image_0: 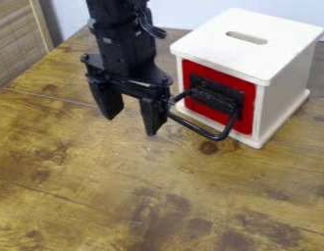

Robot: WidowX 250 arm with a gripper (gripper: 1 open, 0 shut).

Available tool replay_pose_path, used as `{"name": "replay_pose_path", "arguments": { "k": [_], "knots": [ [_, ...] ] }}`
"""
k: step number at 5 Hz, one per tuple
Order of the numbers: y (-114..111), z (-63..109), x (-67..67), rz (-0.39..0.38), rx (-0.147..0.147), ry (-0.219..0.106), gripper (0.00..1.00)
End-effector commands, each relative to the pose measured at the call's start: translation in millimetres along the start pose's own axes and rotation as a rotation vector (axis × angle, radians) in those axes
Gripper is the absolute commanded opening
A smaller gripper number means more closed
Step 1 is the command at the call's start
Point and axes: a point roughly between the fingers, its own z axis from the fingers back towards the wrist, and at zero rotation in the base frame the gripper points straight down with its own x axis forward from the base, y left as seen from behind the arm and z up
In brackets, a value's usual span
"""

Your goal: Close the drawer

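The drawer (217, 96) has a red front panel with a black inset and sits in a cream wooden cube (250, 69) at the upper right of the table. Its large black loop handle (201, 121) sticks out toward the front left. The red front looks about flush with the cube's face. My black gripper (130, 110) hangs just left of the handle with its two fingers spread open and nothing between them. Its right finger (154, 111) stands close to the handle's left end; I cannot tell whether it touches.
The cube's slotted cream top (247, 38) faces up. The wooden table (112, 196) stretches to the front and left. A slatted wooden panel (18, 39) stands at the far left edge.
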Motion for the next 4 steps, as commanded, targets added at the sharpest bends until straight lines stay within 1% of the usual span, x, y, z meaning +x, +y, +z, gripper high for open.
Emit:
{"name": "replay_pose_path", "arguments": {
  "k": [1, 2, 3, 4],
  "knots": [
    [-14.1, 22.4, 3.8, -0.006, -0.001, -0.068, 1.00],
    [-28.0, 23.7, -1.0, -0.027, -0.005, -0.068, 1.00],
    [-36.6, 28.5, -6.0, -0.058, -0.009, -0.082, 1.00],
    [-32.5, 23.3, -8.1, -0.024, -0.006, -0.082, 1.00]
  ]
}}
